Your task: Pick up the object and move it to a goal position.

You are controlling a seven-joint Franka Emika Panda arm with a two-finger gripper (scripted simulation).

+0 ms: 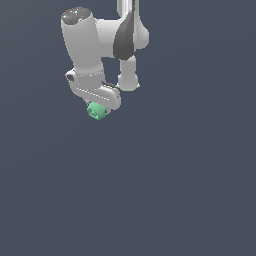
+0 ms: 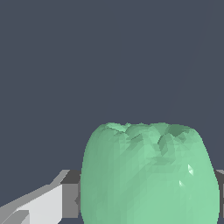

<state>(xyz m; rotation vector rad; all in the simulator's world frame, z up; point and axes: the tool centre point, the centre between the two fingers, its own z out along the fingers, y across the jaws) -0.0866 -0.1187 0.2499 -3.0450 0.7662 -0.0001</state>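
One arm (image 1: 95, 50) fills the upper part of the exterior view, white and grey, angled down toward that view's left, and at its lower end sits the gripper (image 1: 100, 107). Right under the white hand is the object (image 1: 96, 111), a small mint-green lump, narrower than the hand above it and tucked tight against its underside. It looks lifted here, with only flat dark blue-grey ground (image 1: 175, 200) all around and below it, though no shadow or contact line shows how high it is.

Over to the wrist view, and the object (image 2: 148, 175) is huge, filling the lower half of the picture: rounded sides, a dimpled, lumpy crown, matte green with a couple of pale glints. On one side a white finger (image 2: 43, 203) with a dark grey pad (image 2: 72, 197) comes right up to the green flank, pad against the surface. On the opposite side only a sliver of dark pad (image 2: 220, 183) peeks out from behind the lump, again flush to it. So the jaws are closed in on the object from both sides, spread just as wide as the lump itself, gripping it between the pads. Beyond it, plain dark ground.
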